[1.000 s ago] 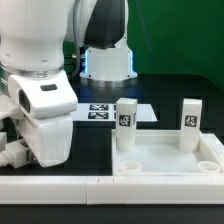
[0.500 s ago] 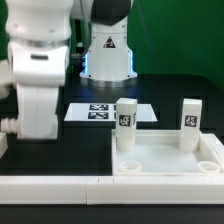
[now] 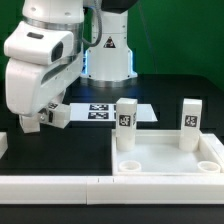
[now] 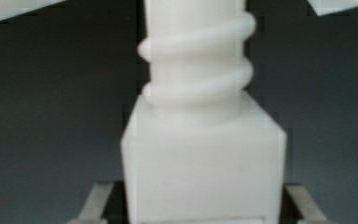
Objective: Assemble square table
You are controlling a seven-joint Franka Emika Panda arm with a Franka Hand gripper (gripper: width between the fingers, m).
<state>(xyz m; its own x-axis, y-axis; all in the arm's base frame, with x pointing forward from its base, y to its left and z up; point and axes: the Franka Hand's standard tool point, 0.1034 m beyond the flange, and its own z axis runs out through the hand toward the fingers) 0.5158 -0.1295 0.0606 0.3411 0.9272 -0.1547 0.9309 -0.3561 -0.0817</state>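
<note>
**Robot arm holds one table leg in the air; two more stand on the panel**

Exterior view: A black desk fills the scene. Over the side of the desk at the exterior view's left hangs a bulky white robot arm, bent downward. Its gripper (image 3: pixel 42 118) is clenched around a stubby white leg (image 3: pixel 58 114), which carries a black-and-white tag. This held leg hangs above the desk surface, lying roughly sideways, and touches nothing else.

The square panel (image 3: pixel 165 158) is white plastic with a raised rim. It lies flat in the corner of the desk nearest the camera, at the exterior view's right. Two open round sockets show at its near corners. At its far corners two legs stand upright with their tags facing the camera: the left upright leg (image 3: pixel 125 127) and the right upright leg (image 3: pixel 190 124).

Behind the panel, towards the middle of the desk, lies the marker board (image 3: pixel 103 111), flat and printed with black tags. A long white rail (image 3: pixel 55 186) runs along the near edge of the desk and meets the panel's side.

Wrist view: The held leg (image 4: pixel 197 150) fills the picture, a square white block topped by a round threaded stem. Grey fingers (image 4: pixel 98 203) press against either side of the block.
</note>
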